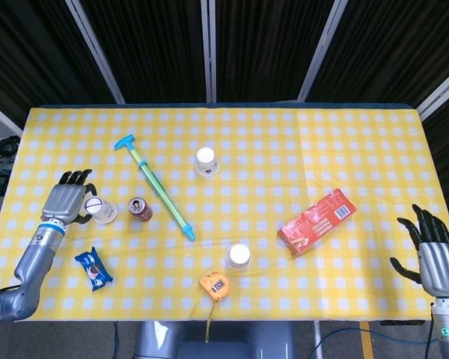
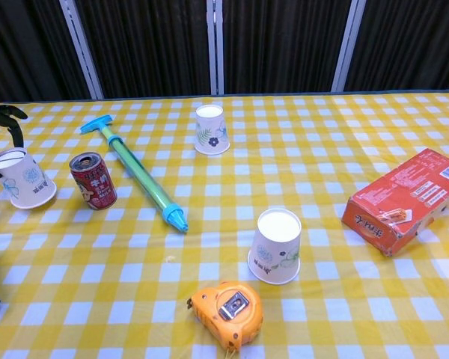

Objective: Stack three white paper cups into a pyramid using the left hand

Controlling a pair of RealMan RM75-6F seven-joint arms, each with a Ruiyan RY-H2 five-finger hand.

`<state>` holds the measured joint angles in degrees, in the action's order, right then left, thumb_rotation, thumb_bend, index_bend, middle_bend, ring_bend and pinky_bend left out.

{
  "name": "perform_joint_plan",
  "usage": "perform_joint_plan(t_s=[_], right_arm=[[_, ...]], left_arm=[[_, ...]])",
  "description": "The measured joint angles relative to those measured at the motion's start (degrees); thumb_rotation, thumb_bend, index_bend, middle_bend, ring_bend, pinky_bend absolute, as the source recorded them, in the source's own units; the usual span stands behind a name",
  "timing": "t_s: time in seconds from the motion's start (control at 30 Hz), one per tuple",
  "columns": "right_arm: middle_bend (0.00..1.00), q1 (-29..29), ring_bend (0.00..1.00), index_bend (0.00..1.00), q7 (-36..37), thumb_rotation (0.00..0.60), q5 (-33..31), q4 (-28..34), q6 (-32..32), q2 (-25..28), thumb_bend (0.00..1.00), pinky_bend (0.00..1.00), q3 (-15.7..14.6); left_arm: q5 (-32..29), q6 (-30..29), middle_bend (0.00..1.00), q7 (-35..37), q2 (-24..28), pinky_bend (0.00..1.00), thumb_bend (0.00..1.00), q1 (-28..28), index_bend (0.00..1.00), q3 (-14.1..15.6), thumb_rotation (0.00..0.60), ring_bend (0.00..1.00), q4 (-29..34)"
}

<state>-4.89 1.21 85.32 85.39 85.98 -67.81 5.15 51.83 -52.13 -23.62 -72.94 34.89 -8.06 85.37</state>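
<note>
At the table's left side, the left hand [image 1: 66, 200] sits against the nearest cup [image 1: 100, 209], fingers curved round its far side; whether it actually grips the cup yet I cannot tell. The cup leans a little, just beside the can [image 1: 140, 209]. The second cup [image 1: 206, 161] stands toward the back middle, and the third cup [image 1: 238, 256] stands near the front by the tape measure [image 1: 215, 286], all three well apart. The right hand [image 1: 434, 254] hangs open at the right edge, holding nothing. A hard squeeze could crush the thin paper; a sideways push could knock over the can or tip the cup.
</note>
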Motion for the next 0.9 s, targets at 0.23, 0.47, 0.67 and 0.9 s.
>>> perform_joint_plan(t_s=[0.23, 0.47, 0.67, 0.9], right_arm=[[0.00, 0.35, 0.00, 0.24, 0.87, 0.600, 0.22, 0.63, 0.86, 0.74, 0.09, 0.12, 0.18], [0.00, 0.78, 0.00, 0.24, 2.47, 0.600, -0.44, 1.18, 1.46, 1.73, 0.09, 0.12, 0.73], [0.00, 1.13, 0.00, 0.24, 3.79, 0.600, -0.92, 1.39, 1.87, 2.50, 0.09, 0.12, 1.14], [0.00, 1.35, 0.00, 0.24, 5.31, 0.600, -1.88, 1.40, 1.78, 3.15, 0.09, 0.12, 1.66]], left_arm=[[5.84, -5.16, 0.00, 2.32, 6.53, 0.00, 0.34, -1.62, 0.45, -1.00, 0.600, 0.00, 11.00], [15.50, -8.03, 0.00, 3.23, 13.23, 0.00, 0.34, -2.49, 0.45, -0.71, 0.600, 0.00, 24.28], [18.18, -8.10, 0.00, 1.52, 13.06, 0.00, 0.34, -1.37, 0.44, -0.31, 0.600, 0.00, 28.75], [16.28, -6.11, 0.00, -5.32, 7.57, 0.00, 0.34, 2.17, 0.44, -0.01, 0.600, 0.00, 29.18]])
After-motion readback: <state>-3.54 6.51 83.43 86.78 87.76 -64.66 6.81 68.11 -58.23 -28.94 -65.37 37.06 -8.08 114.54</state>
